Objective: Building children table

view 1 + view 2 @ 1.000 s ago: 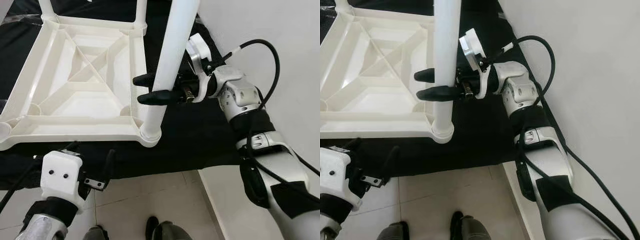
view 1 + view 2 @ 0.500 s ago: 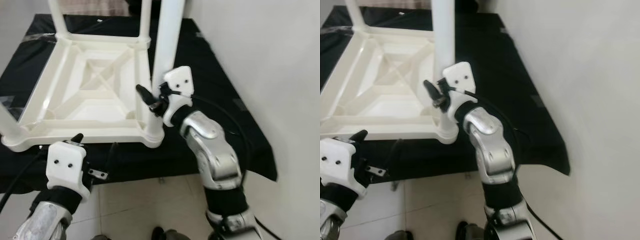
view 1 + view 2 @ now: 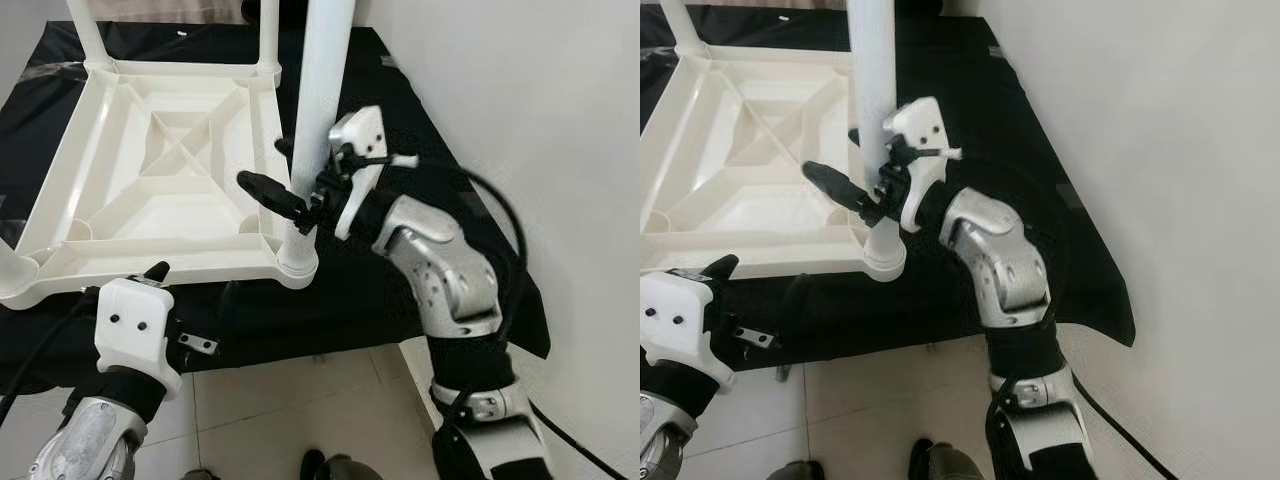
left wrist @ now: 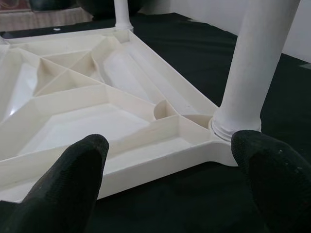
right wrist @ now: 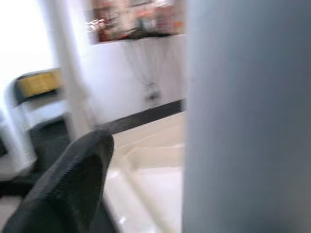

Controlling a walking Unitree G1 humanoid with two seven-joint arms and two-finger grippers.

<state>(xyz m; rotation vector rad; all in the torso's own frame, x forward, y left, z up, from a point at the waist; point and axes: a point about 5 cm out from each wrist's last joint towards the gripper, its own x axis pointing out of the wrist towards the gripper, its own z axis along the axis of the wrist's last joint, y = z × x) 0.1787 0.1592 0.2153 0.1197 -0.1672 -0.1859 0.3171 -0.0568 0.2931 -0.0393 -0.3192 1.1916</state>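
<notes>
A white plastic children's table [image 3: 150, 262] lies upside down on a black cloth. Its near-right leg [image 3: 318, 110] stands upright in the corner socket [image 3: 297, 262]. My right gripper [image 3: 277, 170] straddles this leg low down. One finger [image 3: 268, 192] passes in front of it and the other sits behind. The right wrist view shows a gap between that finger [image 5: 73, 184] and the leg [image 5: 248, 116], so the gripper is open. My left gripper [image 3: 192, 285] hangs open below the table's near edge. Its fingertips [image 4: 73, 184] point at the same corner [image 4: 238, 131].
Two more legs [image 3: 85, 30] [image 3: 265, 30] stand at the far corners, and another [image 3: 8, 270] stands at the near left. A white wall [image 3: 540, 150] runs close along the right. The cloth's front edge drops to a tiled floor [image 3: 300, 390], where my feet [image 3: 330, 468] show.
My right arm has swung its elbow from the wall side round to the front. The gripper has stayed at the near-right leg with its wrist turned. The head view has shifted. The left gripper has barely moved.
</notes>
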